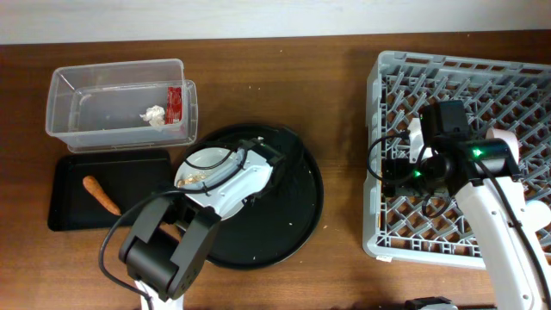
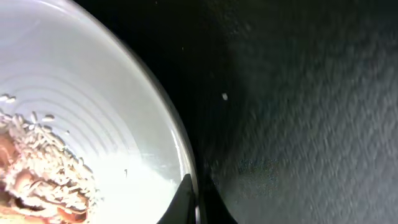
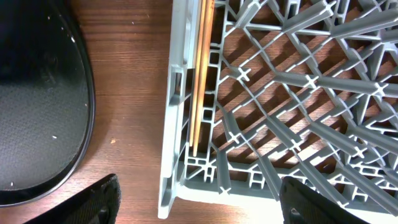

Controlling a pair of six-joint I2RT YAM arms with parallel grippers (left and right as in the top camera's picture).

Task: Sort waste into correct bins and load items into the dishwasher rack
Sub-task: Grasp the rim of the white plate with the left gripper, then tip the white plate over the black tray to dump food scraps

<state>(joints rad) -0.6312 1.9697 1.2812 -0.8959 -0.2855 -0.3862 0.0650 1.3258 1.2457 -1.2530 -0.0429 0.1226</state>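
Note:
My left gripper [image 2: 196, 208] is shut on the rim of a pale round plate [image 2: 93, 124]. Beige crumbly food scraps [image 2: 37, 180] lie on the plate. In the overhead view the plate [image 1: 207, 165] is over the left part of the large round black tray [image 1: 288, 220]. My right gripper [image 3: 205, 205] is open and empty above the near left corner of the grey dishwasher rack [image 3: 292, 87]. Thin wooden chopsticks [image 3: 200, 74] lie inside the rack along its left wall. A white bowl and a blue cup do not show.
The clear tub [image 1: 86, 116] at the back left holds a red wrapper [image 1: 175, 103] and a crumpled white scrap [image 1: 155, 114]. The shallow black tray [image 1: 69, 207] in front of it holds an orange carrot [image 1: 101, 195]. The rack [image 1: 482, 95] fills the right side.

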